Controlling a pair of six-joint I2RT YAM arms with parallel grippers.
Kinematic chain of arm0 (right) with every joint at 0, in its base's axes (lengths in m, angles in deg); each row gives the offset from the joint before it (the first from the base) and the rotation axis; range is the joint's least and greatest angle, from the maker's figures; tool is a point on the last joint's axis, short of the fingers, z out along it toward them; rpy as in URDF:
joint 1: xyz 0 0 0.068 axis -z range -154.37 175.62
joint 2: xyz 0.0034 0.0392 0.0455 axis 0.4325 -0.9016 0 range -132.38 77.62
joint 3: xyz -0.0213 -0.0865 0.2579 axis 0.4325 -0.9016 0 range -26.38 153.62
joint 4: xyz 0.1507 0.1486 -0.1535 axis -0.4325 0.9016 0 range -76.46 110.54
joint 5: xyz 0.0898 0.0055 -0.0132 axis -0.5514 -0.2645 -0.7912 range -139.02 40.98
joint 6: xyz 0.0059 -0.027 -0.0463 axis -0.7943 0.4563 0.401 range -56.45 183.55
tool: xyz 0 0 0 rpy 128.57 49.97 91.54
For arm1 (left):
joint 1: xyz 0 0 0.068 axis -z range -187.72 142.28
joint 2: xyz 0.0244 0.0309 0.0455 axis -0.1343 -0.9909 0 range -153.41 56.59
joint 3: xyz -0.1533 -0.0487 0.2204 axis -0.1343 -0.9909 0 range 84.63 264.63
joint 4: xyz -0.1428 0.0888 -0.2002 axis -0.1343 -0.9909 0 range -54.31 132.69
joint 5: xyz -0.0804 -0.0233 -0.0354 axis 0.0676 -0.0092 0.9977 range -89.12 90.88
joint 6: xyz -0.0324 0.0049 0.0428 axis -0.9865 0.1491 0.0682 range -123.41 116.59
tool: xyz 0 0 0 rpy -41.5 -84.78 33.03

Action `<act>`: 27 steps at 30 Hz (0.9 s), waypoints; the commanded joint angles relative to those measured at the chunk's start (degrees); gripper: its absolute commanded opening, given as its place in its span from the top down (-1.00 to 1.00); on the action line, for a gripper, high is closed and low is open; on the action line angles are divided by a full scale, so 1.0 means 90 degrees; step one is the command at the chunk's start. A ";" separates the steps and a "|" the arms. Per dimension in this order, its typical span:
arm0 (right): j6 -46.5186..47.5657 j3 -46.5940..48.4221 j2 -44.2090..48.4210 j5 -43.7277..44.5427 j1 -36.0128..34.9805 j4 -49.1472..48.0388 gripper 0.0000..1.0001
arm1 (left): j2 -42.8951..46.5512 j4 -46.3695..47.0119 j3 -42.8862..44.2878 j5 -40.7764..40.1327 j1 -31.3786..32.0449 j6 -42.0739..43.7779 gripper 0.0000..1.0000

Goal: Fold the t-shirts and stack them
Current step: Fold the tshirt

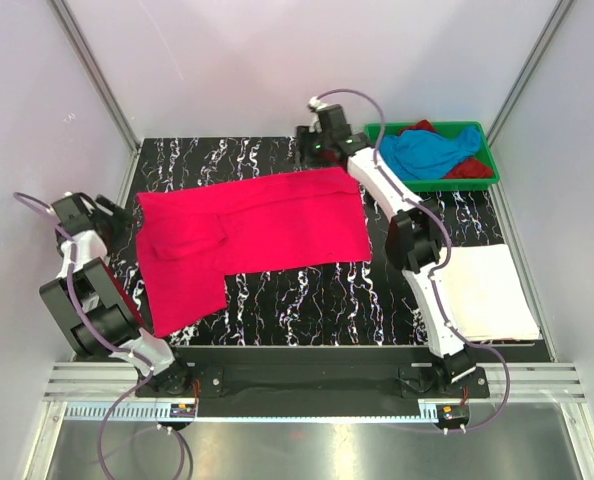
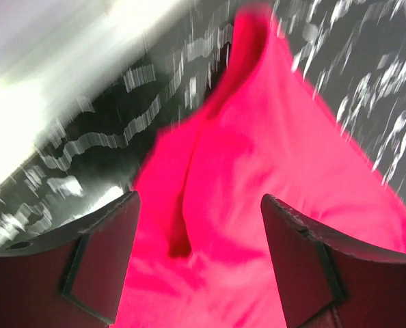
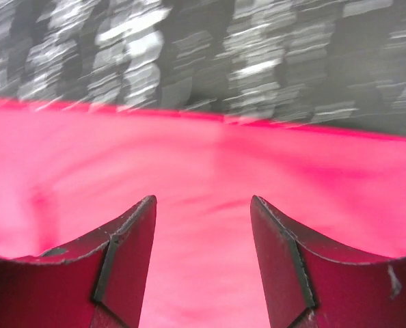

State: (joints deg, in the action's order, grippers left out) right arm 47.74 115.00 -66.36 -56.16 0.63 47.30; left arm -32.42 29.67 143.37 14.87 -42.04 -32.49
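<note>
The hot pink t-shirt [image 1: 247, 225] lies spread on the black marbled table, its left part folded over and a flap hanging toward the front. My left gripper [image 1: 120, 216] is open at the shirt's left edge. In the left wrist view it [image 2: 199, 198] hovers over wrinkled pink cloth [image 2: 271, 164]. My right gripper [image 1: 320, 152] is open at the shirt's far right corner. In the right wrist view it [image 3: 203, 199] is above flat pink cloth [image 3: 210, 164] near the shirt's edge. The sky blue shirt [image 1: 432, 152] and the dark red shirt [image 1: 470, 168] lie in the tray. The white shirt [image 1: 489, 292] lies folded at the right.
The green plastic tray [image 1: 489, 148] stands at the back right corner. The right arm [image 1: 417, 240] stretches along the pink shirt's right side, beside the white shirt. White walls with metal posts close in the table [image 1: 307, 300] at the back and sides.
</note>
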 commanded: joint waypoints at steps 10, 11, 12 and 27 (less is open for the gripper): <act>-0.1718 -0.1646 0.0520 -0.3200 -0.1363 -0.1875 -0.29 | 0.0271 -0.0107 -0.1028 0.0515 0.0347 0.0048 -0.59; -0.1787 -0.1647 0.0471 -0.3395 -0.1393 -0.1973 -0.28 | 0.0271 -0.0020 -0.1067 0.0554 0.0415 0.0096 -0.60; -0.1856 -0.1647 0.0422 -0.3474 -0.1432 -0.2022 -0.23 | 0.0174 0.0107 -0.1077 0.0631 0.0454 0.0154 -0.60; -0.2276 -0.1588 -0.0173 -0.3904 -0.1510 -0.2208 0.10 | -0.0414 0.0039 -0.0764 0.1072 0.0767 0.0253 -0.52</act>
State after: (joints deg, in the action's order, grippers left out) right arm 28.51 99.18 -66.40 -89.23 -12.79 29.20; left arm -37.67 29.04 135.11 22.76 -35.62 -30.61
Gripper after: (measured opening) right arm 0.458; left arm 0.765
